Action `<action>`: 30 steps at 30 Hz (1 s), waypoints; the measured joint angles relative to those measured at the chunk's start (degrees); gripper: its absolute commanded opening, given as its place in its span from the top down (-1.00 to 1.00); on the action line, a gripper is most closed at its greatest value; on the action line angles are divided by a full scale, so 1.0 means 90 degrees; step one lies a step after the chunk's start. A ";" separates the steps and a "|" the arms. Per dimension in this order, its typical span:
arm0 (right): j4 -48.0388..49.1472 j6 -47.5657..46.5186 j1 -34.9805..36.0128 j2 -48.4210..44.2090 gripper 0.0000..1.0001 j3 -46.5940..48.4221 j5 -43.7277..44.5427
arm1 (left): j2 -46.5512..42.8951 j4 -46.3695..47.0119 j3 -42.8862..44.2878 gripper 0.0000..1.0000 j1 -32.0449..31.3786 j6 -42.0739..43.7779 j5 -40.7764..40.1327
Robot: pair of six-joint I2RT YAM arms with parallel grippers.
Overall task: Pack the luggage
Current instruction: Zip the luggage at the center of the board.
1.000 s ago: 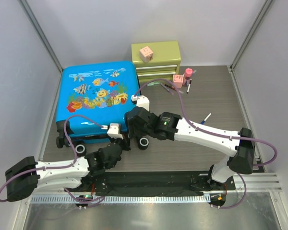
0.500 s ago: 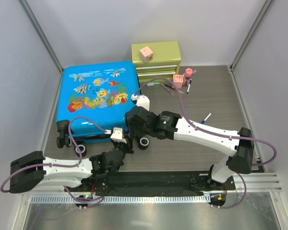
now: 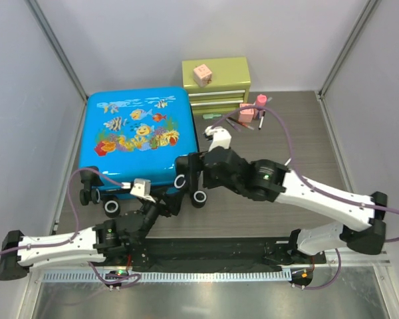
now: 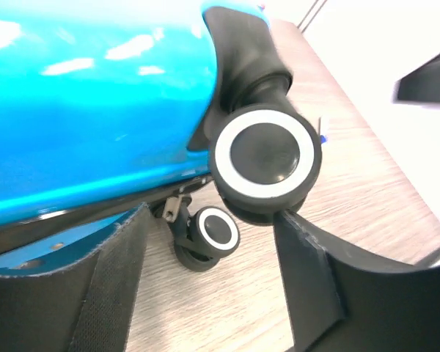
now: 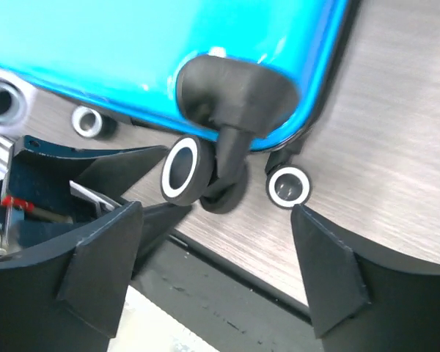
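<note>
Closest to me, my left pincer (image 3: 167,202) is held up above the table (image 3: 306,133), right at the near end of the luggage (image 3: 133,139). In the left wrist view its two fingers (image 4: 117,279) are wide apart and hold nothing. A black wheel (image 4: 264,158) with a white ring fills the view just past the tips. I cannot tell if the tips touch it. A second small wheel (image 4: 209,233) stands a bit farther back on the wood.

Just beyond, my right pincer (image 3: 188,178) comes in from the right and points at the same near right corner of the luggage. Its fingers (image 5: 103,264) are apart too, with nothing between them. In that wrist view I see two wheels with white rings, a bigger wheel (image 5: 182,167) and a smaller wheel (image 5: 288,185), under the blue corner.

The luggage lies flat on the left half of the table. Its lid is shut. The side with the fish and coral picture faces up. Its black wheels point toward my arms.

Farther back stands a green drawer chest (image 3: 216,83), just beside the far right corner of the luggage. A pink block (image 3: 201,73) sits on top of it. A pink bottle (image 3: 261,101) stands on the table in front of the chest, near its right side.
</note>
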 measured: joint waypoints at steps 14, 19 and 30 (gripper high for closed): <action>-0.0206 -0.0233 -0.0687 -0.1003 -1.00 -0.1783 0.0231 | 0.1418 -0.1960 0.2222 -0.76 -0.0296 -0.0075 0.0799; -0.0216 -0.0231 -0.0736 -0.1668 -0.99 -0.2125 0.0216 | 0.2669 -0.2674 0.3033 -0.79 -0.0364 -0.0384 0.0559; 0.0308 -0.0335 -0.0736 -0.2550 -1.00 -0.3466 0.0209 | 0.2387 -0.3643 0.3172 -0.85 -0.0367 -0.1586 -0.0257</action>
